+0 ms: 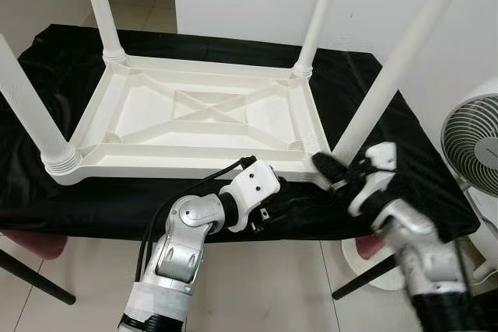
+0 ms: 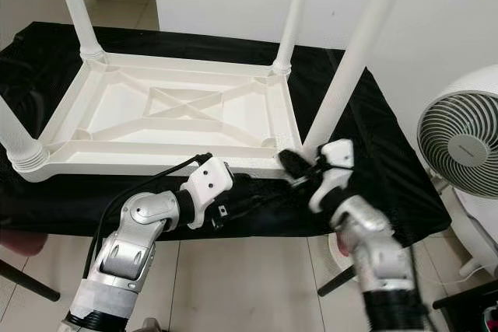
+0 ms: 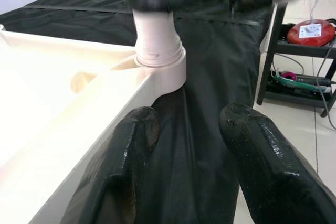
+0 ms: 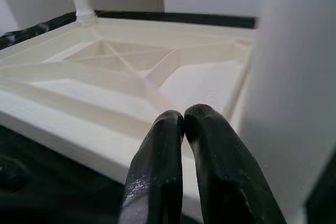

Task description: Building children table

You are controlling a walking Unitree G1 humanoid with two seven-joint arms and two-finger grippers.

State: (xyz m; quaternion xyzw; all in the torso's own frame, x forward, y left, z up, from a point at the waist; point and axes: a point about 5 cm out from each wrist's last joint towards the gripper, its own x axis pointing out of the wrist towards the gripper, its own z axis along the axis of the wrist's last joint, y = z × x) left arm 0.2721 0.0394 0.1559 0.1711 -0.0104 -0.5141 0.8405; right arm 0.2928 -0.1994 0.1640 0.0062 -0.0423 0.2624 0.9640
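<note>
Children table upside down on black-draped counter, four legs up, long axis 9 to 3 o'clock. Light stiff slick plastic, best gripped at a leg base. Right end effector fingers pressed together by 4 o'clock leg; left end effector spread wide, empty, near rim

An upturned table lies on a cloth with four legs pointing up. The left gripper hovers over the cloth before its near edge; the right gripper meets the near right corner. A fan stands to the right.
</note>
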